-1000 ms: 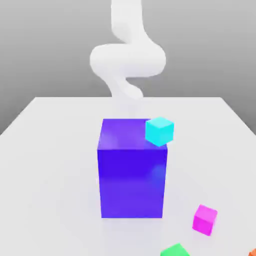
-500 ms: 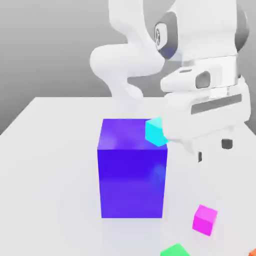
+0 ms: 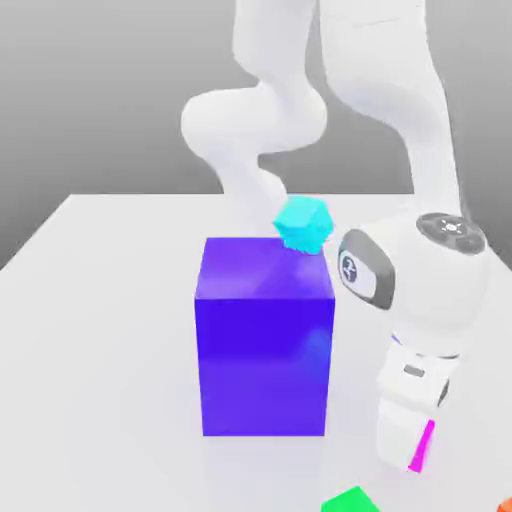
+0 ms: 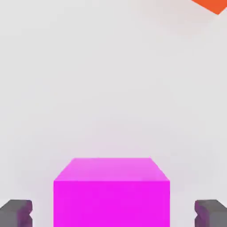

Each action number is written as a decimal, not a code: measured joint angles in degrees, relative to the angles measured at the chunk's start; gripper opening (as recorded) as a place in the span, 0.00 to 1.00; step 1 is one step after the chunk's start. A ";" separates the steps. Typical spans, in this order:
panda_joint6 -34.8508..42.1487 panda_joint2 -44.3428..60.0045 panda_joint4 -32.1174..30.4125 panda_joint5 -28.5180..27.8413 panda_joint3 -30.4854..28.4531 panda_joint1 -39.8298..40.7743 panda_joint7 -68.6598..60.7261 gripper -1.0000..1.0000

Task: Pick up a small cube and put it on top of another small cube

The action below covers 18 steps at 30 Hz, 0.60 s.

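Hand view: the jaws of the gripper (image 4: pixel 113 214) stand apart, one finger (image 4: pixel 17 214) on each side of the magenta cube (image 4: pixel 111 204). The magenta cube is located between the jaws, roughly centred, with a gap between it and each finger; it is not clamped. One side face of the cube lies square to the jaw-to-jaw line, and a lighter face adjoins it along a straight edge. An orange object (image 4: pixel 216 5) lies well apart from the jaws, on the pale table (image 3: pixel 100 350). In the exterior view, the arm (image 3: pixel 385 70) reaches down on the exterior view's right, and the hand (image 3: pixel 412 385) is lowered at the magenta cube, covering most of it; a narrow magenta strip is exposed beside the hand. The big blue-violet block (image 3: pixel 264 365) stands upright beside the hand, toward the exterior view's left of the jaws, apart from them. The cyan cube (image 3: pixel 304 224) is tilted at the far corner of the block's top, higher than the jaws; whether it touches the block appears uncertain from this angle. The green cube (image 3: pixel 350 502), partly cut off by the picture edge, lies nearer the exterior camera than the jaws and toward the exterior view's left of them.
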<state>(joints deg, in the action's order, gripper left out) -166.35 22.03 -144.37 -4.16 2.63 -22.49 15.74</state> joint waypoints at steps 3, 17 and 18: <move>-0.77 1.02 0.20 -0.22 -0.16 -0.13 0.18 0.00; 20.04 -7.36 12.66 5.33 -4.88 7.30 4.27 0.00; 19.90 -6.12 13.75 5.66 -5.32 7.75 4.61 0.00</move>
<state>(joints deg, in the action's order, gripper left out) -146.45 15.91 -130.62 1.50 -2.68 -14.73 20.35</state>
